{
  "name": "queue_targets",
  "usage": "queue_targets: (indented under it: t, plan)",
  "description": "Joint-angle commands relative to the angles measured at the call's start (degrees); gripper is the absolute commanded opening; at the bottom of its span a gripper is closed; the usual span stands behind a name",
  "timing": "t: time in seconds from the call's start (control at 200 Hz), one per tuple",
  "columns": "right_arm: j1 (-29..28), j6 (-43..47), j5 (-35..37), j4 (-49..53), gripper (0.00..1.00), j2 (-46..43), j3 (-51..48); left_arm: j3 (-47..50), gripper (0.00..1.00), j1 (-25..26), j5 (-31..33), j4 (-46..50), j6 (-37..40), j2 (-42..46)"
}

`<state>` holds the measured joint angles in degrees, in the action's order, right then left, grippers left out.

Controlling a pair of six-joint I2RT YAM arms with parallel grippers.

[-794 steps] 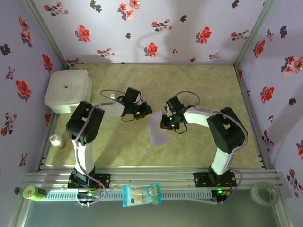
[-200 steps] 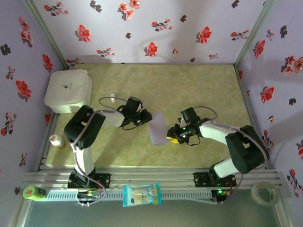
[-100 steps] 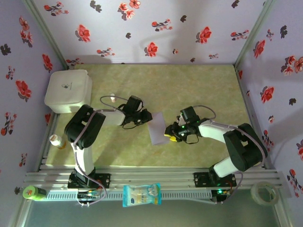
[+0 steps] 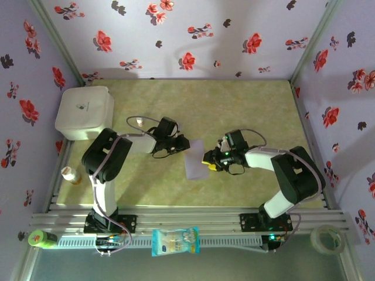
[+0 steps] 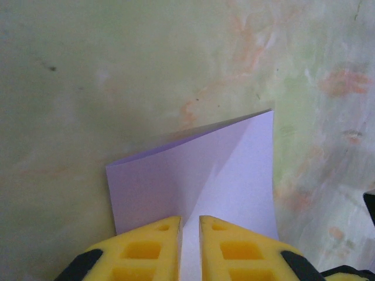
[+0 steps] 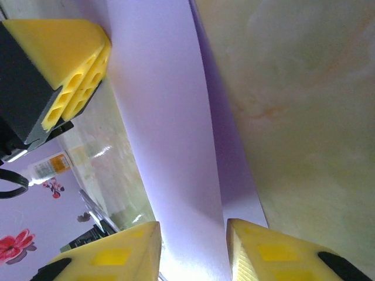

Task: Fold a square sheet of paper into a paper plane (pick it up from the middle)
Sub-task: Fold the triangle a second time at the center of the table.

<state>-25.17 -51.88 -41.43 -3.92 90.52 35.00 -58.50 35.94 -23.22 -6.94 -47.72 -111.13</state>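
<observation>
Left claw (image 4: 187, 144) part-open over square sheet of paper (image 4: 195, 163); right claw (image 4: 207, 162) part-open astride it; long axis near-to-far.

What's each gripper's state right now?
Left gripper: part-open, over the square sheet of paper.
Right gripper: open, jaws either side of the sheet, not clamped.

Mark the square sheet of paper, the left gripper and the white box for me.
square sheet of paper (image 4: 194, 164), top external view, middle of its lilac face.
left gripper (image 5: 190, 222), left wrist view, between its yellow fingertips.
white box (image 4: 85, 112), top external view, centre of its lid.
</observation>
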Motion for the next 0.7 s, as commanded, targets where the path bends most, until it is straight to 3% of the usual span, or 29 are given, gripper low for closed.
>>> queue_targets:
  t: [0.0,0.365,0.695]
  plan:
    - [0.6,0.7,-2.4,-3.5,0.33,1.1,-0.8,-1.8,0.16,0.0,-0.8,1.6,2.5,-2.9]
    - [1.1,-0.9,-2.9,-7.1,0.24,2.0,-2.5,-5.1,0.18,0.0,-1.2,3.3,4.1,-2.5]
    - [1.1,-4.2,-0.3,-9.5,0.08,2.2,-2.9,-3.9,0.32,0.8,0.8,3.2,6.6,6.2]
